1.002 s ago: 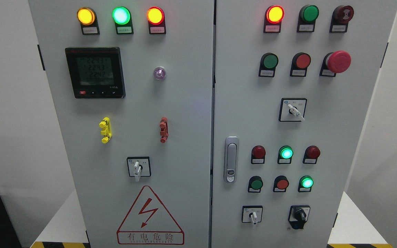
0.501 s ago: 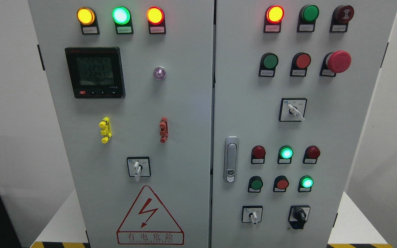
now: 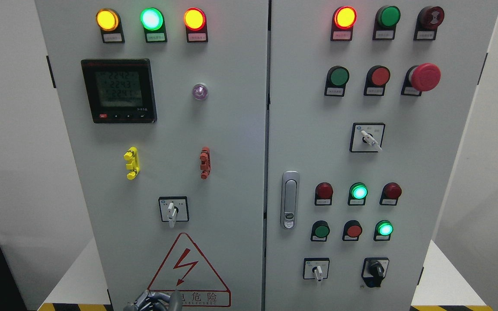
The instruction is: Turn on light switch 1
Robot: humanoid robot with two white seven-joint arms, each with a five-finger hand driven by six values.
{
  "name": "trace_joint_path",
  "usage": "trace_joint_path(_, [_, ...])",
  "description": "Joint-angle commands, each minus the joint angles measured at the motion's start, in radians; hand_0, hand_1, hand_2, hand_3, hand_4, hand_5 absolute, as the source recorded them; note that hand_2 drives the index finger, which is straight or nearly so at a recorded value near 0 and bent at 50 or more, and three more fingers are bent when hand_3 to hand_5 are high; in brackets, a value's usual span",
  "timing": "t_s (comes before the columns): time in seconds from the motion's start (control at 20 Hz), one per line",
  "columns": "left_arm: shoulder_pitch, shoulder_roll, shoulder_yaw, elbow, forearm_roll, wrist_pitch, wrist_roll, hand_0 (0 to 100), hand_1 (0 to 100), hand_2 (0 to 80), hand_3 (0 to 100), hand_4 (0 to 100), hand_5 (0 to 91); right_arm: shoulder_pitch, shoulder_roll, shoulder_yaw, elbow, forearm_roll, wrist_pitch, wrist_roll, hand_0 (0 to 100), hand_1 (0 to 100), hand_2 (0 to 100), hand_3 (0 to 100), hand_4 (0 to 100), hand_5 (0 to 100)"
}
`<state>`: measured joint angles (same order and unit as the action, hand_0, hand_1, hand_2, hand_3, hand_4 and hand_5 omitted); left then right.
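Grey metal fingertips (image 3: pixel 154 300) of a robot hand poke up at the bottom edge, left of centre, over the red warning triangle sticker (image 3: pixel 188 270); their grasp cannot be told. The white-handled rotary switch (image 3: pixel 172 210) sits well above them, untouched.

- light switch 1 (image 3: pixel 172 210) is showing as a small rotary selector, sitting on the left door (image 3: pixel 231 129) of the grey cabinet, in its lower middle part.
- A square white plate with a black frame is backing it; tiny labels at the plate's top corners are showing too small to read, so the number is not confirming from print.
- Its white lever knob is pointing straight down, tip hanging just past the plate's lower edge.
- It is sitting just above the red warning triangle (image 3: pixel 188 270), below and between the yellow clip (image 3: pixel 132 163) and the red clip (image 3: pixel 205 162).
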<state>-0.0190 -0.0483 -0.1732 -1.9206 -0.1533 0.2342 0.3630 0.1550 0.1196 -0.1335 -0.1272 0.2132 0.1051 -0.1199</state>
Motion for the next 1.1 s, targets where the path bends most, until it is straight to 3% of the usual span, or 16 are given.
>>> trace_joint_path(0.0, [-0.033, -0.039, -0.040, -0.064, -0.049, 0.008, 0.001, 34, 62, 61.0, 93, 96, 85.2, 0.000, 0.000, 0.000, 0.000, 0.000, -0.001, 0.000, 5, 0, 0, 0, 0, 0])
trace_joint_path(0.4, [-0.007, -0.053, -0.040, -0.084, -0.051, 0.014, 0.001, 35, 63, 61.4, 94, 97, 85.0, 0.000, 0.000, 0.000, 0.000, 0.000, -0.001, 0.000, 5, 0, 0, 0, 0, 0])
trace_joint_path(0.6, [-0.045, -0.059, -0.034, -0.110, -0.055, 0.108, 0.001, 36, 64, 61.5, 94, 97, 85.0, 0.000, 0.000, 0.000, 0.000, -0.002, -0.001, 0.000, 5, 0, 0, 0, 0, 0])
trace_joint_path(0.75, [-0.058, -0.059, -0.029, -0.112, -0.055, 0.123, 0.002, 36, 68, 61.3, 94, 97, 85.0, 0.000, 0.000, 0.000, 0.000, 0.000, -0.001, 0.000, 5, 0, 0, 0, 0, 0])
trace_joint_path(0.9, [-0.059, -0.061, -0.029, -0.112, -0.048, 0.125, 0.039, 37, 72, 60.9, 94, 96, 85.0, 0.000, 0.000, 0.000, 0.000, 0.000, -0.001, 0.000, 5, 0, 0, 0, 0, 0])
trace_joint_path(1.05, [-0.061, -0.065, -0.032, -0.112, -0.011, 0.125, 0.095, 25, 70, 60.9, 94, 96, 85.4, 0.000, 0.000, 0.000, 0.000, 0.000, -0.001, 0.000, 5, 0, 0, 0, 0, 0])
